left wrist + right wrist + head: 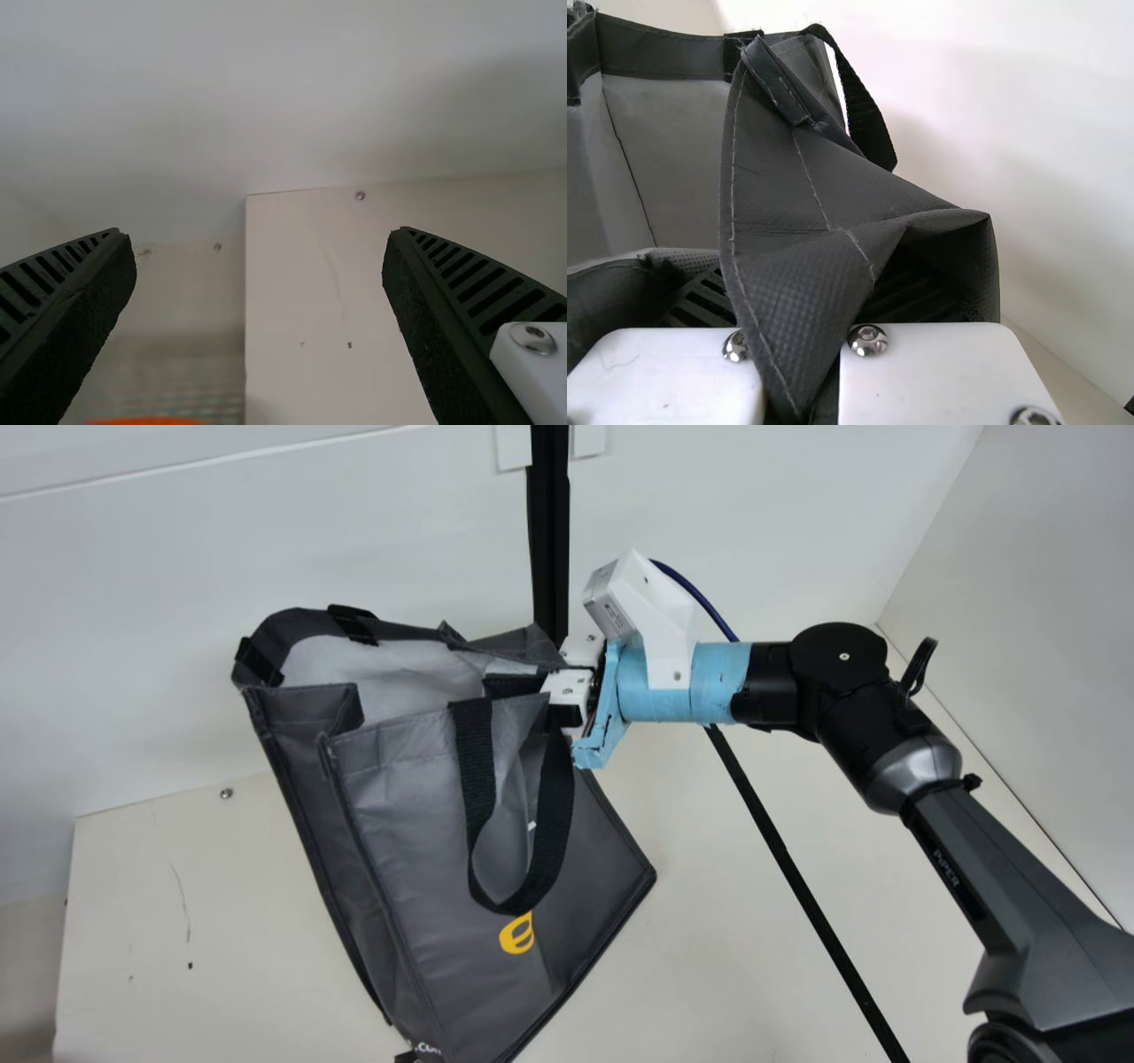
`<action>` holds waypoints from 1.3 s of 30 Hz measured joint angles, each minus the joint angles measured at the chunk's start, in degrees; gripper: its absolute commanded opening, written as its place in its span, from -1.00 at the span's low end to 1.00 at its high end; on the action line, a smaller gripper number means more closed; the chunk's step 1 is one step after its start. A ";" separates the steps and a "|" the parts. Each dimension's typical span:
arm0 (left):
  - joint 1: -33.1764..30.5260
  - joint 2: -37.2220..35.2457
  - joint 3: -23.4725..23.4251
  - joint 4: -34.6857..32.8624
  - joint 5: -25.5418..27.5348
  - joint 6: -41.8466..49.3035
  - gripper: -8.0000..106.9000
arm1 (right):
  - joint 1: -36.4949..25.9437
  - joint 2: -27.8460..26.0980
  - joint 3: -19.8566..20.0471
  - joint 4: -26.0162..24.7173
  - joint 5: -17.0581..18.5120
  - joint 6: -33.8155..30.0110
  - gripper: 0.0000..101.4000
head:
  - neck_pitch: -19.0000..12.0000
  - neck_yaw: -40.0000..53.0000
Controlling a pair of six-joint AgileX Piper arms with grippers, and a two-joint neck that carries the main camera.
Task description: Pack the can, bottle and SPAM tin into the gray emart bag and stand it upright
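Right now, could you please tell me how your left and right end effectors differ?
The left end effector is open, its fingers spread wide, while the right end effector is closed on the gray bag. The left one holds nothing; the right one grips folded fabric by the opening. Both have black ribbed fingers.

In the main view, soft, bright light spreads over the wall (266, 540) and table (177, 903), while the bag (390, 806) carries a dull sheen. The left wrist view is dimmer: a faint shadow clouds the wall at upper right, and an orange patch (151, 421) beyond the table's edge is blurred. In the right wrist view, a diffuse shadow lies beside the bag; screws (868, 340) catch small glints.
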 measured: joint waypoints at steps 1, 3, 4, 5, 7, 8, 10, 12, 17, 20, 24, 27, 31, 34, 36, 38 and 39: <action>-0.15 -0.55 0.68 0.71 0.12 -0.29 0.71 | 0.00 0.00 0.00 0.00 0.00 0.00 -1.00 | 0.00 -0.09; -0.28 -2.03 2.10 2.67 0.64 -1.46 0.71 | 0.00 0.00 0.00 0.00 0.00 0.00 -1.00 | 0.00 0.00; -0.39 -2.73 2.63 3.54 0.62 -1.92 0.71 | 0.00 0.00 0.00 0.00 0.00 0.00 -1.00 | 0.00 -0.09; -0.50 -3.47 3.34 4.32 0.72 -2.48 0.71 | 0.00 0.00 0.00 0.00 0.00 0.00 -1.00 | 0.00 -0.09; -0.51 -4.70 4.61 5.49 0.87 -3.36 0.71 | 0.00 0.00 0.00 0.00 0.00 0.00 -1.00 | 0.00 -0.09; -0.51 -5.41 5.33 6.05 0.87 -3.82 0.71 | 0.00 0.00 0.00 0.00 0.00 0.00 -1.00 | 0.00 -0.09; -0.51 -6.62 6.67 6.76 0.87 -4.72 0.71 | 0.00 0.00 0.00 0.00 0.00 0.00 -1.00 | 0.00 0.00; -0.51 -8.00 8.06 7.39 0.76 -5.77 0.71 | 0.00 0.00 0.00 0.00 0.00 0.00 -1.00 | 0.00 0.00; -0.26 -11.31 11.10 8.04 0.84 -8.03 0.71 | 0.00 0.00 0.00 0.00 0.00 0.00 -1.00 | 0.00 0.00; 0.02 -13.19 13.00 8.07 1.01 -9.42 0.71 | 0.00 0.00 0.00 0.00 0.00 0.00 -1.00 | 0.00 -0.09; 0.37 -15.80 15.84 7.68 0.77 -10.41 0.71 | 0.00 0.00 0.00 0.00 0.00 0.00 -1.00 | 0.00 -0.09; 0.74 -17.47 17.62 7.17 0.20 -10.53 0.71 | 0.00 0.00 0.00 0.00 0.00 0.00 -1.00 | 0.00 -0.09; 1.20 -19.44 19.18 5.71 -0.66 -10.13 0.71 | 0.00 0.00 0.00 0.00 0.00 0.00 -1.00 | 0.00 -0.09; 1.20 -19.45 19.18 5.71 -0.66 -10.13 0.71 | 0.00 0.00 0.00 0.00 0.00 0.00 -1.00 | 0.00 -0.09; 1.20 -19.45 19.18 5.71 -0.66 -10.13 0.71 | 0.00 0.00 0.00 -0.01 0.00 0.00 -1.00 | 0.00 -0.09; 1.20 -19.45 19.18 5.71 -0.66 -10.13 0.71 | 0.00 0.00 0.00 -0.01 0.00 0.00 -1.00 | 0.00 0.00; 1.20 -19.45 19.18 5.71 -0.66 -10.13 0.71 | 0.00 0.00 0.00 -0.01 0.00 0.00 -1.00 | 0.00 -0.09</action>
